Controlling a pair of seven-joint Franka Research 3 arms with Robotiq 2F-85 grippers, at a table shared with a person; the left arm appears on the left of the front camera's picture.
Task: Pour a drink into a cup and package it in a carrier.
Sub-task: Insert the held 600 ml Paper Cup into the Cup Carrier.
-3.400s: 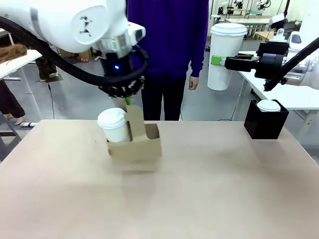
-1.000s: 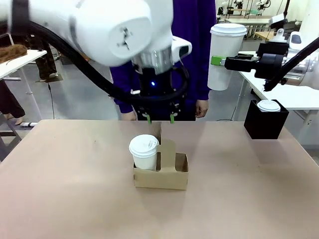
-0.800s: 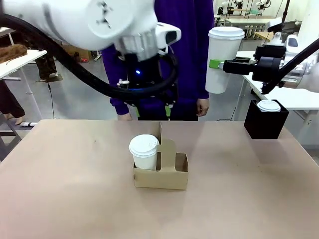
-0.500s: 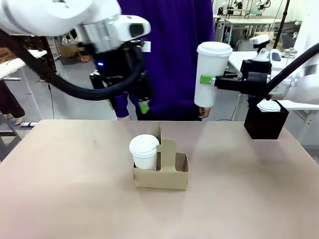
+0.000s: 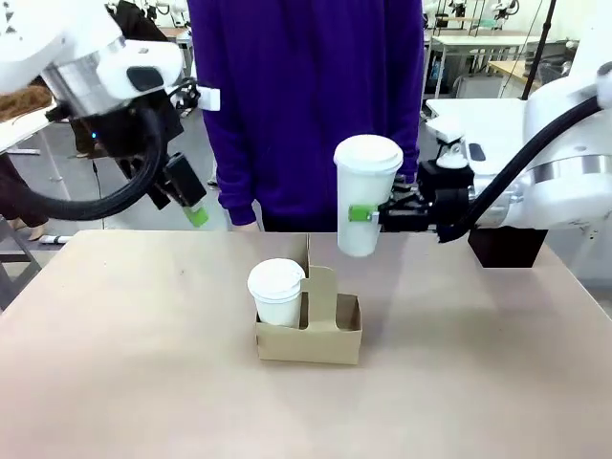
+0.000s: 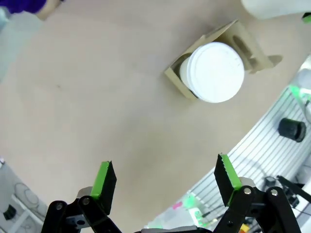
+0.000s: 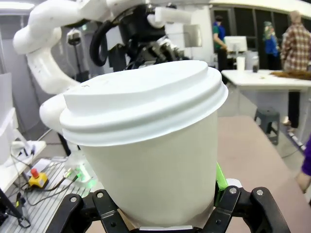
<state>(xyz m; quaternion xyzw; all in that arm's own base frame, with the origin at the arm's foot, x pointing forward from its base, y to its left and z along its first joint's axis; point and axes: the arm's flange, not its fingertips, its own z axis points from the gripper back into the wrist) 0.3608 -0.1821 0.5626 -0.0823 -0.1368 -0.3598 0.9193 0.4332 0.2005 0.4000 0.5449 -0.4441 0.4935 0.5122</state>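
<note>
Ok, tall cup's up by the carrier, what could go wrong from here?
Coming down, the cup in the right gripper could catch the carrier's handle or wall. The grip sits low on the cup, so it might tilt. The short cup beside the free slot could get bumped.

The lid on the tall cup (image 5: 363,210) hides what's inside, the short cup (image 5: 276,287) is half lost behind the carrier (image 5: 325,342) wall, and the black box (image 5: 507,251) is mostly tucked behind the right arm (image 5: 564,182).

The left arm (image 5: 81,53) and right arm (image 5: 564,172) have rounded white shells and thick black cables (image 5: 492,196). The left gripper (image 6: 165,182) and right gripper (image 5: 368,214) are black. Both are green-padded.
</note>
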